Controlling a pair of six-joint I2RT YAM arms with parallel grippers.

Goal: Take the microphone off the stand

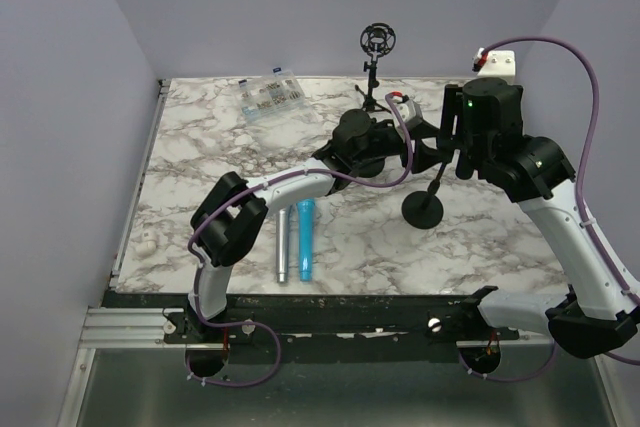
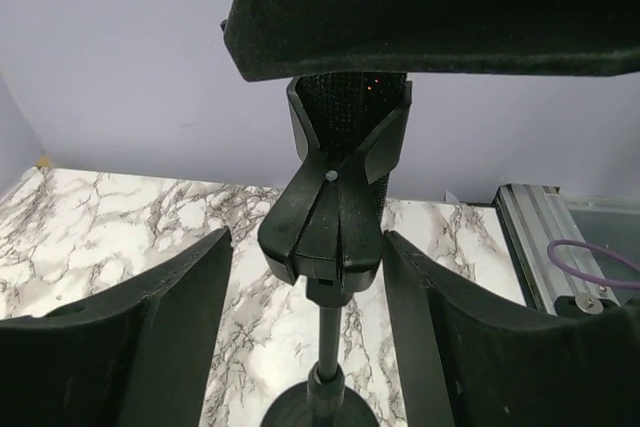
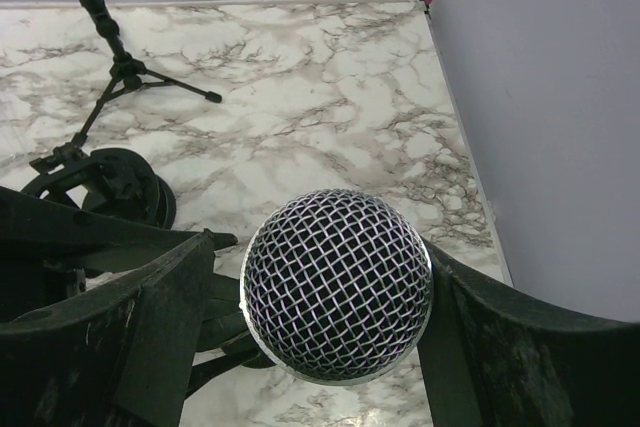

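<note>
Right pincer (image 3: 322, 272) brackets microphone (image 3: 337, 282); left pincer (image 2: 307, 239), parted, straddles stand (image 2: 327, 342)

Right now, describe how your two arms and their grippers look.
Both arms have white link shells between bulky black joints: left arm, right arm. A purple cable loops along each. A small green light glows on the right arm. The left gripper and right gripper have broad, matte black fingers, scuffed on the right one.

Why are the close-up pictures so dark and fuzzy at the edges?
Left wrist view: the black fingers sit near the lens, soft and featureless, while the black plastic microphone clip is crisp. Right wrist view: the silver mesh microphone head is sharp. Top view: even light, faint shadows on the marble table.
</note>
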